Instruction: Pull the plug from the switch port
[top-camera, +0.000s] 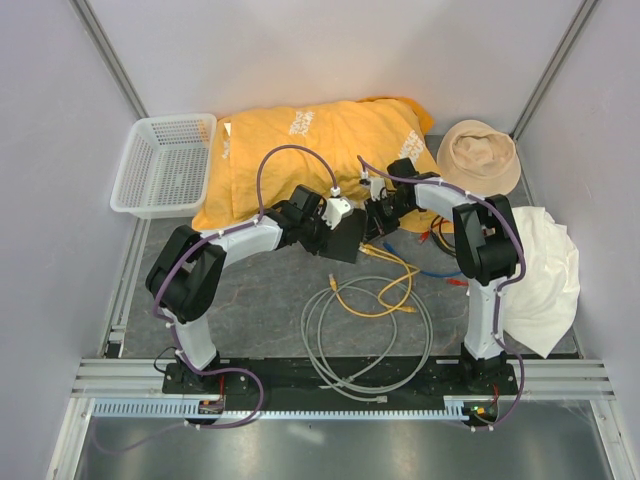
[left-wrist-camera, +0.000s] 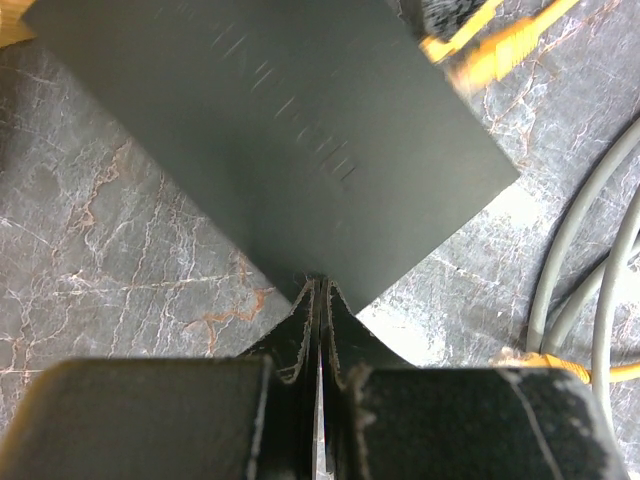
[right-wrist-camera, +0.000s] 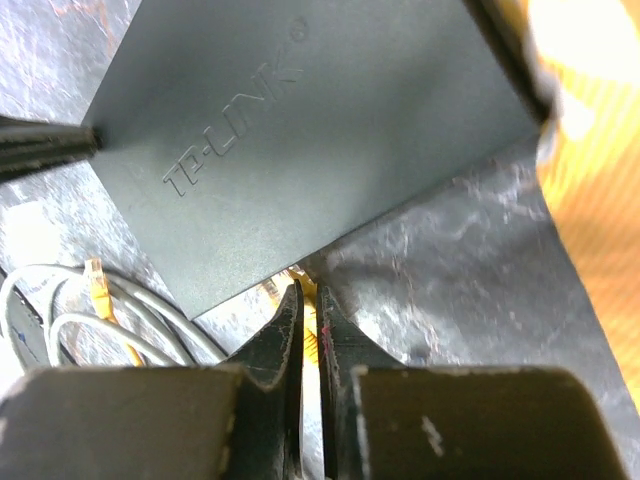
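Observation:
A black TP-Link switch (top-camera: 347, 243) lies flat mid-table; it also shows in the left wrist view (left-wrist-camera: 270, 130) and the right wrist view (right-wrist-camera: 300, 130). My left gripper (left-wrist-camera: 320, 288) is shut, its tips resting on the switch's near corner (top-camera: 330, 232). My right gripper (right-wrist-camera: 312, 292) is shut on a yellow plug (right-wrist-camera: 308, 288) right at the switch's port edge, on the switch's right side (top-camera: 376, 228). The plug's yellow cable (top-camera: 385, 285) loops toward the front. The port itself is hidden.
A grey cable coil (top-camera: 368, 350) lies in front of the switch. A blue cable (top-camera: 430, 270) runs to the right. A yellow cloth (top-camera: 320, 140), white basket (top-camera: 165, 165), beige hat (top-camera: 480, 155) and white cloth (top-camera: 545, 275) ring the work area.

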